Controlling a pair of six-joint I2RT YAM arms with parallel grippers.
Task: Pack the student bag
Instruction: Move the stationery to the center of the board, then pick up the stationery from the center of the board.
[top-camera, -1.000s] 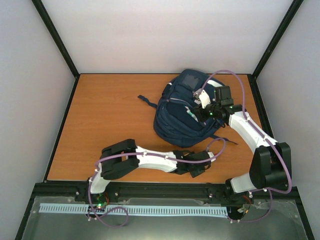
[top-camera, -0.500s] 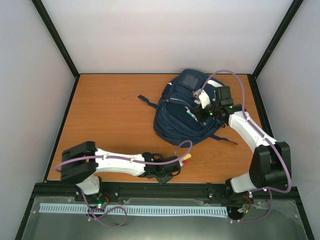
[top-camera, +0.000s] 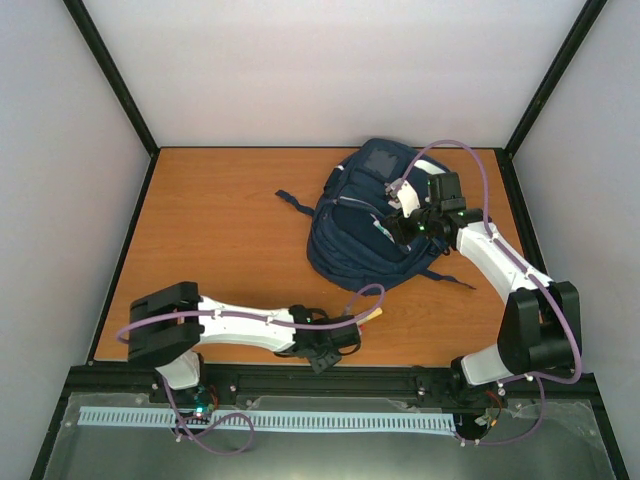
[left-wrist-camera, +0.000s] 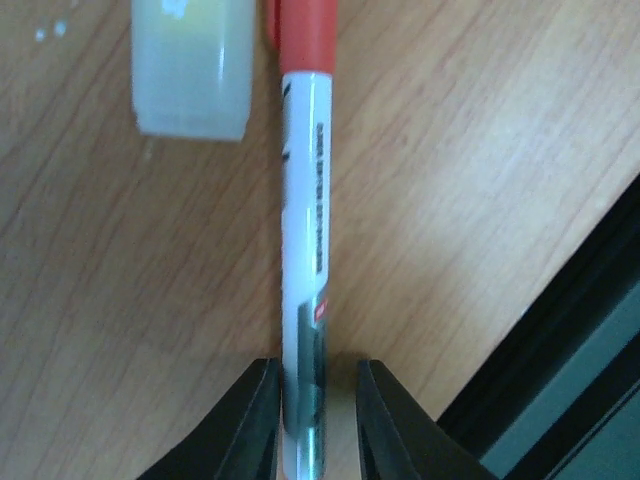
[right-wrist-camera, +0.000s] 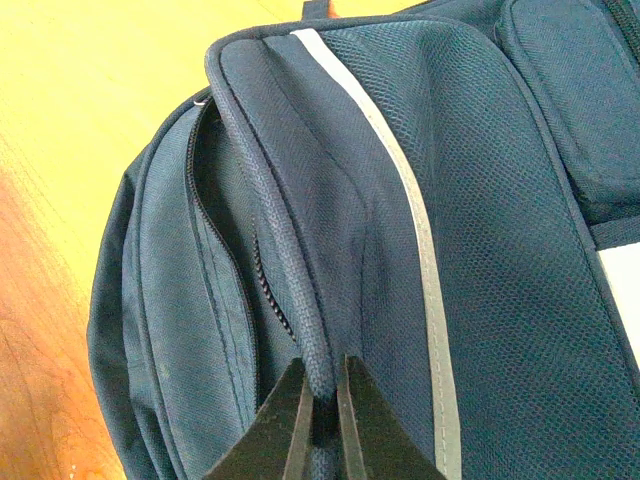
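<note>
navy student bag (top-camera: 350, 245), pale grey stripe (right-wrist-camera: 420, 250); white pen (left-wrist-camera: 305, 200), red cap (left-wrist-camera: 308, 35)

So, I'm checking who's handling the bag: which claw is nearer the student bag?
Right. The right claw pinches a piped seam of the student bag; the left claw is apart from it on the near side, straddling a red-capped pen.

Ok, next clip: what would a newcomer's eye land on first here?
The big navy backpack lying at the far right of the table, with the right hand pinching a corded ridge of its fabric. At the near edge, the left hand straddles a red-capped marker.
</note>
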